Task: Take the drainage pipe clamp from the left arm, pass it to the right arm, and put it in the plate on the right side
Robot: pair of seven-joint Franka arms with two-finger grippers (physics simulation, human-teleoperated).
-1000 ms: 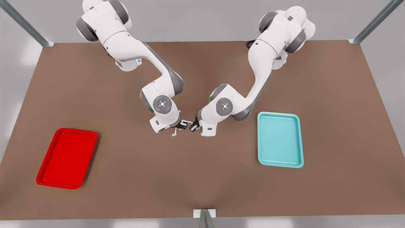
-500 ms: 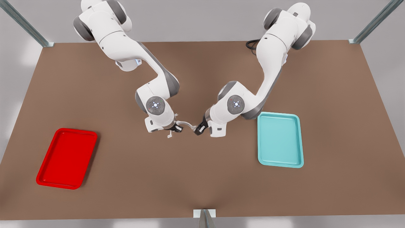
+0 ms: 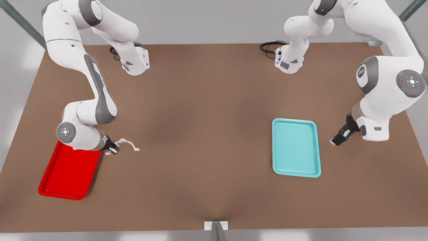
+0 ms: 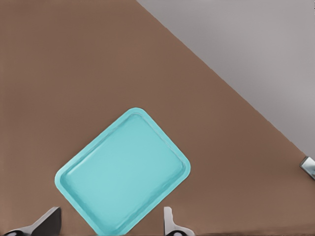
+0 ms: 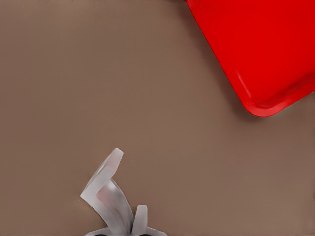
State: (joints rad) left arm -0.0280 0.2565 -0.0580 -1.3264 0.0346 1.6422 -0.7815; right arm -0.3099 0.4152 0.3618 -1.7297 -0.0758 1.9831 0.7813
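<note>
- The brown worktop (image 3: 214,100) carries two trays, with grey wall behind.
- The drainage pipe clamp (image 3: 127,143) hangs above the worktop, pinched at one end in my right tool (image 3: 113,149), just off the red plate (image 3: 68,172).
- My left tool (image 3: 339,136), fingers spread wide and empty, hovers beside the teal tray (image 3: 296,147), near the worktop's opposite edge.
</note>
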